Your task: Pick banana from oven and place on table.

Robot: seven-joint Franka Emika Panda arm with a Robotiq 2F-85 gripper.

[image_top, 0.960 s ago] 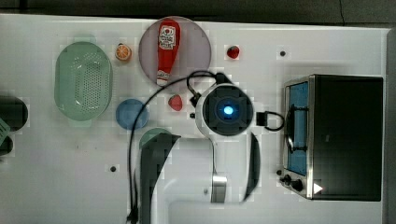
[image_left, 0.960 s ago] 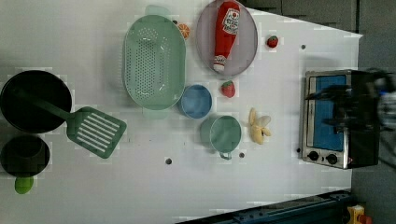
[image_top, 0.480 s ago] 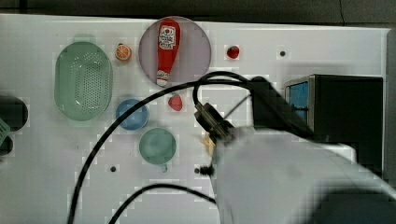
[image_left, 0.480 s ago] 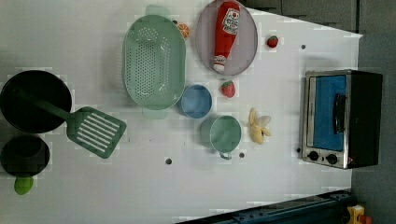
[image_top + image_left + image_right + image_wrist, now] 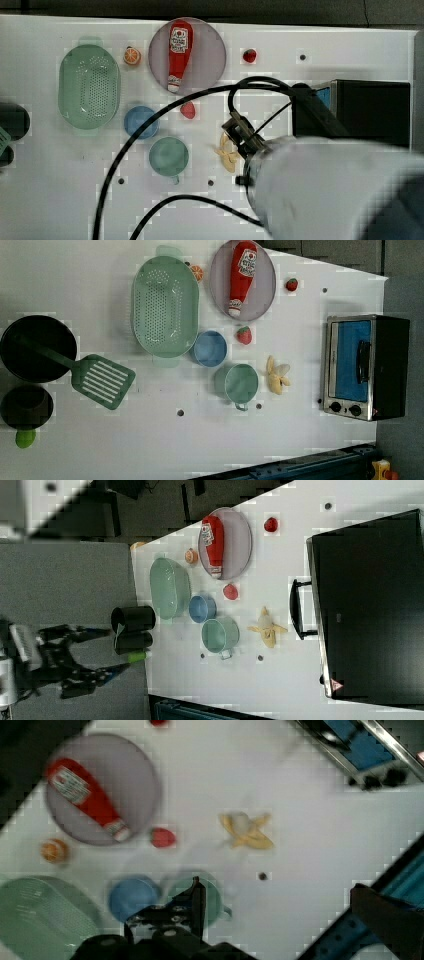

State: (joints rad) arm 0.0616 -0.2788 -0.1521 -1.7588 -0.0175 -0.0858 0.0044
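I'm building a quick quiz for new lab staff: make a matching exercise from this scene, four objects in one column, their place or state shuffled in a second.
Things:
1. banana
2. ketchup bottle
3. oven
4. spatula

Places or states:
A. lying on the round plate
B. door shut, at the left view's right
C. on the bare table, between the green cup and the oven
D. handle resting in the black pan

Pairs: 1-C, 2-A, 3-B, 4-D
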